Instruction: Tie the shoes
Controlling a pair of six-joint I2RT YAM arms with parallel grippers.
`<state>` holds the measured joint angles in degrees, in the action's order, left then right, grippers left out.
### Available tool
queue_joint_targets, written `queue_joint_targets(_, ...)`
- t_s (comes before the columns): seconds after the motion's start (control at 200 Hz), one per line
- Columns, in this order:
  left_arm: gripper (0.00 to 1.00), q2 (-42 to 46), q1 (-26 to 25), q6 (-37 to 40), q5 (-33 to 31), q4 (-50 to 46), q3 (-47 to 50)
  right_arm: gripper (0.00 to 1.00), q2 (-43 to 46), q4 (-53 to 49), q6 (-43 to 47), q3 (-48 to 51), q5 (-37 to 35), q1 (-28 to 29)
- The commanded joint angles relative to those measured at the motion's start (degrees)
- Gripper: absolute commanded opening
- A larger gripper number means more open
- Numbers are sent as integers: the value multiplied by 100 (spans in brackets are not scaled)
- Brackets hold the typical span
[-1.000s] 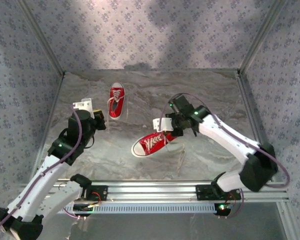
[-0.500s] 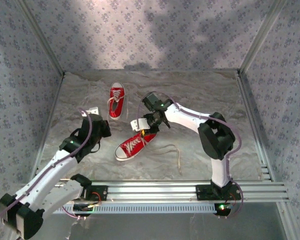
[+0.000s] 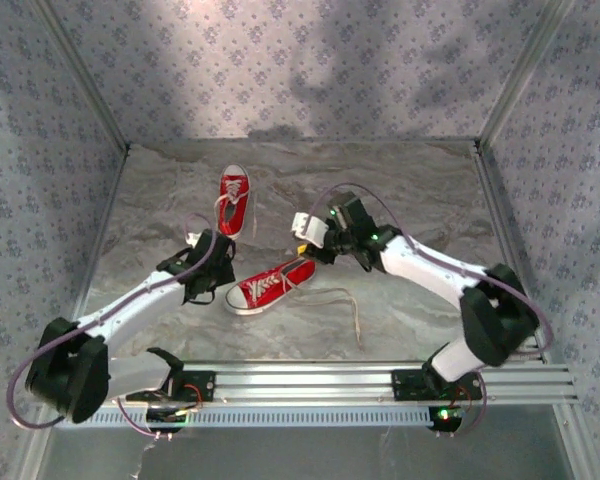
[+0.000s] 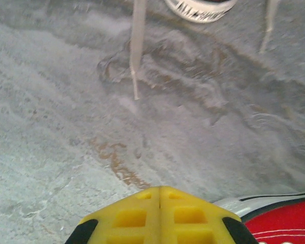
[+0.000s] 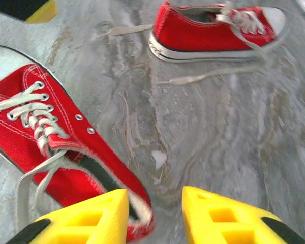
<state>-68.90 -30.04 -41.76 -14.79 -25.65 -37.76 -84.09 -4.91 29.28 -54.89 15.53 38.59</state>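
Red canvas, white laces: two little sneakers are sitting on the marbled grey bench [image 5: 234, 132], and both are looking untied. The right pincer [image 5: 153, 195] is hanging right at the heel of the first shoe [image 5: 46, 142]. Its yellow fingers [image 5: 99, 216] are standing apart, and the heel rim is lying just in front of one of them, poking a bit into the gap. I honestly can't tell if it's touching.

That shoe is stretching away from the right pincer toe-first. Its slack laces [image 5: 33, 127] are lying loose over the tongue, and one strand is trailing back toward that same finger. The second shoe [image 5: 213, 30] is sitting well ahead of the right pincer, side-on to it, with loose lace lying on the bench on the pincer's side.

The left pincer [image 4: 160, 195] is pressing its two yellow pads flat together with nothing between them, low over the bench. The first shoe's white rubber and red canvas are showing just beside it, off to one side. Ahead of it, a loose lace end [image 4: 136, 61] is lying on the bench, running back to the second shoe's white rubber end. From above, the first shoe is lying between the two pincers, toe at the left one and heel at the right one.
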Motion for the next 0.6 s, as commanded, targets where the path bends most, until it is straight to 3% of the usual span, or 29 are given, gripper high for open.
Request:
queue_joint_targets(0.0,1,-216,103,-331,-243,-364,-138,25,408,394,-2125,647,-963,203)
queue_joint_targets(0.055,1,-379,156,-386,-268,-422,-184,18,533,319,-2476,908,-1234,379)
queue_joint_targets(0.23,0,-898,179,-269,91,-388,-337,8,254,464,-2914,1270,-1376,637)
queue_joint_targets(0.595,0,-1040,-447,-547,599,-175,-10,4,-779,1085,-3277,1161,-675,468)
